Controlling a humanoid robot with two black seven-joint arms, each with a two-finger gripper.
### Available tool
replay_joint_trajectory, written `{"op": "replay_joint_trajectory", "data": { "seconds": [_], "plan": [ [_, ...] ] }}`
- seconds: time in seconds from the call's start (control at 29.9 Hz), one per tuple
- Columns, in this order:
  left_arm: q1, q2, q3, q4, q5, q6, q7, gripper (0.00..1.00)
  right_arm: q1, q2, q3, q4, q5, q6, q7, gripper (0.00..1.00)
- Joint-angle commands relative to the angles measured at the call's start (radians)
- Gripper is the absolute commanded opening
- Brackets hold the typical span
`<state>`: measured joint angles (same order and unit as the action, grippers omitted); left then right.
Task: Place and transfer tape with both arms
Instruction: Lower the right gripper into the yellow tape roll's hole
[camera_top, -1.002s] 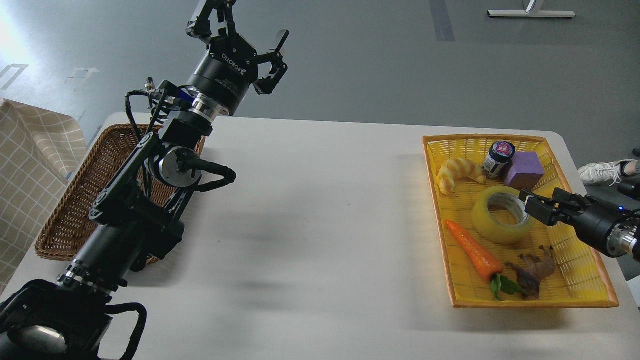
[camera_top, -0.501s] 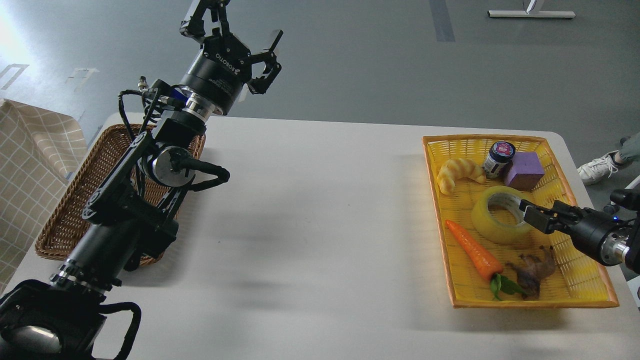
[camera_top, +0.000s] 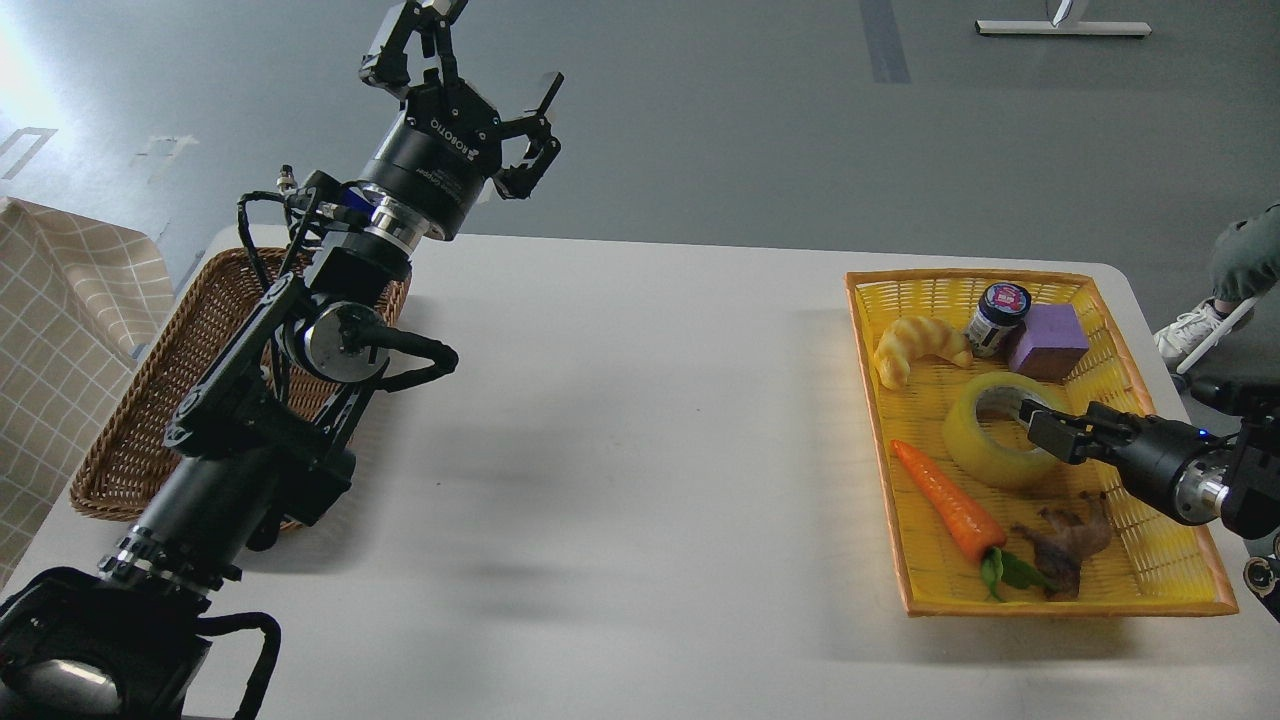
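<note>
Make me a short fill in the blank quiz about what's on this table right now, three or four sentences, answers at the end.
1. The tape lies in the ____ tray with the croissant toy.
2. The left pincer is raised with its fingers ____.
3. The carrot lies to the ____ of the tape in the picture.
4. The wicker basket sits behind the ____ arm.

Missing words: yellow; open; left; left
</note>
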<state>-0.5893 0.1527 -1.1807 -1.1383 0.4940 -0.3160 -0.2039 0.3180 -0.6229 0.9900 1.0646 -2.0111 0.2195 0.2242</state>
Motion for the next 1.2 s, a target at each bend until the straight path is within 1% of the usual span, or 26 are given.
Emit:
{"op": "replay_joint_trajectory", "data": {
  "seconds": [0.0, 0.6, 0.67, 0.74, 0.84, 0.94, 0.97, 1.04, 1.07, 1.17],
  "plan": [
    [0.002, 0.001, 0.000, 0.000, -0.002, 0.000, -0.002, 0.98, 0.035, -0.006, -0.036, -0.002, 0.000, 0.001, 0.000, 0.82],
    [0.011, 0.014, 0.000, 0.000, -0.005, 0.000, 0.000, 0.98, 0.064, -0.009, -0.099, -0.018, 0.000, 0.006, -0.002, 0.83],
    [0.011, 0.014, 0.000, 0.002, -0.005, 0.000, 0.000, 0.98, 0.064, -0.008, -0.100, -0.025, -0.001, 0.006, -0.009, 0.83],
    [0.011, 0.014, 0.000, 0.002, -0.005, 0.002, 0.000, 0.98, 0.064, -0.008, -0.100, -0.025, -0.009, 0.006, -0.026, 0.83],
    [0.011, 0.014, 0.000, 0.003, -0.005, 0.002, 0.001, 0.98, 0.062, -0.009, -0.102, -0.025, -0.012, 0.006, -0.028, 0.83],
    [0.012, 0.014, 0.001, 0.008, -0.005, 0.003, 0.001, 0.98, 0.066, -0.009, -0.102, -0.034, -0.012, 0.004, -0.028, 0.77],
    [0.012, 0.014, 0.001, 0.008, -0.005, 0.003, 0.001, 0.98, 0.075, -0.009, -0.102, -0.050, -0.012, 0.004, -0.028, 0.72],
    [0.012, 0.013, 0.001, 0.009, -0.005, 0.003, 0.001, 0.98, 0.093, -0.008, -0.103, -0.061, -0.011, 0.004, -0.026, 0.70],
    [0.012, 0.013, 0.001, 0.009, -0.005, 0.005, 0.001, 0.98, 0.099, -0.006, -0.103, -0.064, -0.011, 0.004, -0.026, 0.67],
    [0.012, 0.013, 0.001, 0.009, -0.005, 0.009, 0.004, 0.98, 0.104, -0.003, -0.111, -0.064, -0.009, 0.004, -0.026, 0.67]
  ]
}}
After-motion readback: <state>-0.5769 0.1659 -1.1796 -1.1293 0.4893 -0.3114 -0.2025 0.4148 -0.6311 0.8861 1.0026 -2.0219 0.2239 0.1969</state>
